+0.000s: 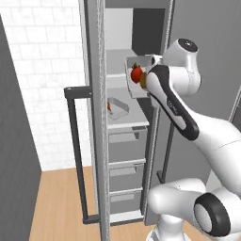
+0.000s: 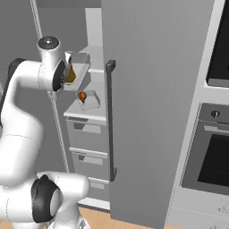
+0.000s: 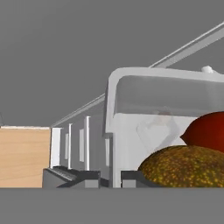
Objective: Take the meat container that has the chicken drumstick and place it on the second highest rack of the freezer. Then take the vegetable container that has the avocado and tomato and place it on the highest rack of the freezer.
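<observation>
My gripper point(image 3: 111, 178) is shut on the wall of the vegetable container point(image 1: 135, 89), a pale tray tipped steeply on its side. The red tomato point(image 1: 136, 73) and the olive-brown avocado point(image 3: 188, 168) lie in it. The tray hangs in the open freezer point(image 2: 147, 112) at the height of the highest rack point(image 1: 115, 63), just in front of it. One shelf lower, the meat container point(image 1: 118, 109) with the chicken drumstick point(image 2: 82, 95) rests on the second highest rack point(image 1: 134, 120). In the left base view my forearm covers the hand.
The freezer's doors stand open on both sides of the arm, each with a long dark bar handle point(image 2: 109, 120). Grey drawers point(image 1: 124, 146) fill the cabinet below the shelves. Black-fronted ovens point(image 2: 214, 156) are to the right. A white tiled wall point(image 1: 42, 70) and wooden floor lie to the left.
</observation>
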You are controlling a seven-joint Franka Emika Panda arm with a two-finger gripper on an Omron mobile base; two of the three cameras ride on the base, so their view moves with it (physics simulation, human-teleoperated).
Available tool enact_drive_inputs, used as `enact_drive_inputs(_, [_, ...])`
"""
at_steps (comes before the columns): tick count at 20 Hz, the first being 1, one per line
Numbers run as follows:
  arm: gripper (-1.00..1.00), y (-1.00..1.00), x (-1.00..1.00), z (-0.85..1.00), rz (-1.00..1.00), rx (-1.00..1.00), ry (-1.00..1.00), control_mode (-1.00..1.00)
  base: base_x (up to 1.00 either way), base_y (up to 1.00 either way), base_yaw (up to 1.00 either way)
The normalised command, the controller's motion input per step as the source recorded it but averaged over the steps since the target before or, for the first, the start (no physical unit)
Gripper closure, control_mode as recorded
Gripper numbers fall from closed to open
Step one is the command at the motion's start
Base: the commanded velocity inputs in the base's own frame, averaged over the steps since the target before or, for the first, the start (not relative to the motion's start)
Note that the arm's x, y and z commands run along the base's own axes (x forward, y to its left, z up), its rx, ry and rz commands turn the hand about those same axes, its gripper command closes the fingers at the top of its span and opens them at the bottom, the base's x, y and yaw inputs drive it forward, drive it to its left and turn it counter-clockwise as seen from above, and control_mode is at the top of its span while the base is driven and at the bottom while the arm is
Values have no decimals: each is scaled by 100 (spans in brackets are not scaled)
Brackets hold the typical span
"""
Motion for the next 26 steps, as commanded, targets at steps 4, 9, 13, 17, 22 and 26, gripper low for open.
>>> enact_drive_inputs(4, [100,9,79,19,-2,0,8,-100,0,0,0])
enact_drive_inputs(9, [100,3,79,21,-6,0,4,-100,0,0,0])
enact_drive_inputs(13, [100,0,92,1,-9,0,0,-100,0,0,0])
enact_drive_inputs(17, [100,0,100,0,-7,-2,0,-100,0,0,0])
enact_drive_inputs(22, [100,0,100,0,-7,0,0,-100,0,0,0])
enact_drive_inputs(26, [100,0,100,-2,-6,-2,0,-100,0,0,0])
